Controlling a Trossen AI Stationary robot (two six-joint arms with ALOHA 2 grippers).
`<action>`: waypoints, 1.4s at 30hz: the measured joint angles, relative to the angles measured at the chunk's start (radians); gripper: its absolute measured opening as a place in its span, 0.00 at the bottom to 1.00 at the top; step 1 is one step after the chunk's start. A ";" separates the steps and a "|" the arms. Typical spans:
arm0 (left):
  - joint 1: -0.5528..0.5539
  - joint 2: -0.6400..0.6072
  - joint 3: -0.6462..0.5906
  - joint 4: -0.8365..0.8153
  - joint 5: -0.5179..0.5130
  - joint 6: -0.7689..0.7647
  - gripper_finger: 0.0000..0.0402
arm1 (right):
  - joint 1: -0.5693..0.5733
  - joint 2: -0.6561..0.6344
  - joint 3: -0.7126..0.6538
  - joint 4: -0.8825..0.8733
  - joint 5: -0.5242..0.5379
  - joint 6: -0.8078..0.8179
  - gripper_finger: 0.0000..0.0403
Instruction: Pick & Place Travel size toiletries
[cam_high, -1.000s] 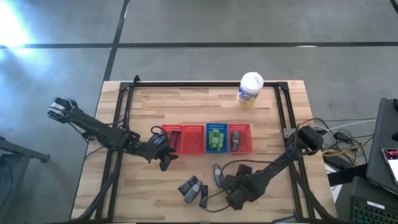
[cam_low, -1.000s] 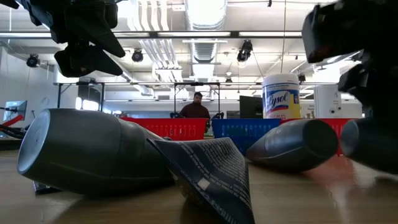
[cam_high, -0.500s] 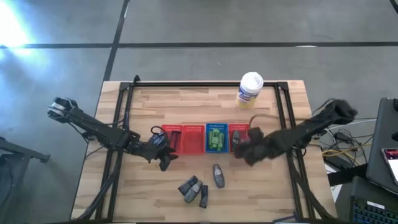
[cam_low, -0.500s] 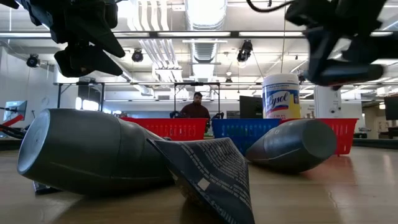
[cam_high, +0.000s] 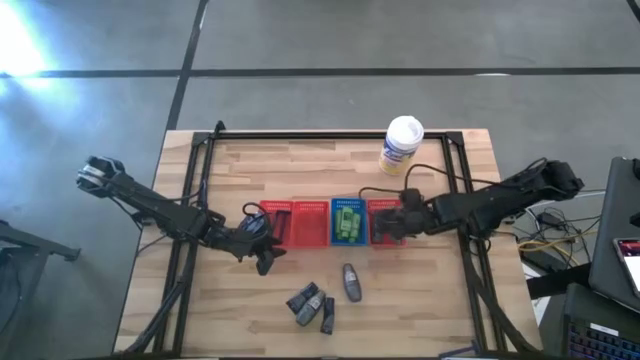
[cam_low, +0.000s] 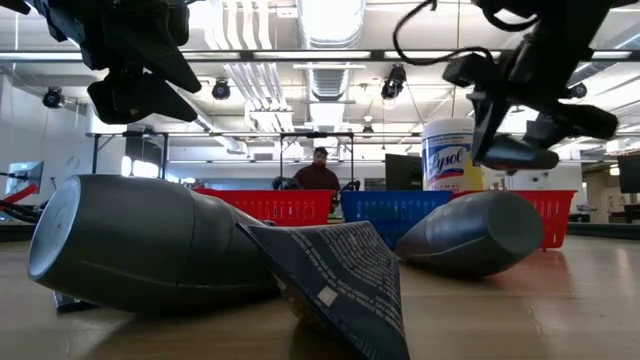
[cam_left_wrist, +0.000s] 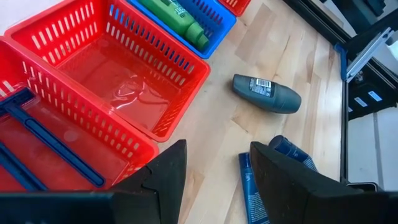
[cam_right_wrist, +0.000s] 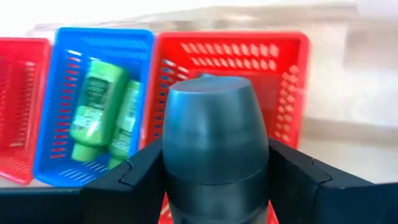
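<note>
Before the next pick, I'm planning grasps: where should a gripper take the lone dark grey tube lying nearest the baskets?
Grip the dark grey tube across its wide middle, coming straight down from above. It lies flat on the table, apart from the other pieces, so both long sides look free for the fingers.

Industrial lab: exposed ceiling ducts (cam_low: 330, 30).

light: bright overhead | glare: floor (cam_high: 20, 45) top-left | blur: right wrist view soft
</note>
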 joint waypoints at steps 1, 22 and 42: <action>0.000 0.000 0.000 -0.002 0.000 0.000 0.45 | 0.000 0.004 0.012 0.004 0.007 -0.044 0.54; 0.001 0.000 0.000 -0.002 0.000 0.000 0.45 | -0.097 0.393 0.450 -0.349 -0.064 -1.068 0.53; 0.001 0.000 -0.014 -0.002 0.000 -0.007 0.45 | -0.137 0.209 0.090 0.091 -0.085 -0.292 0.53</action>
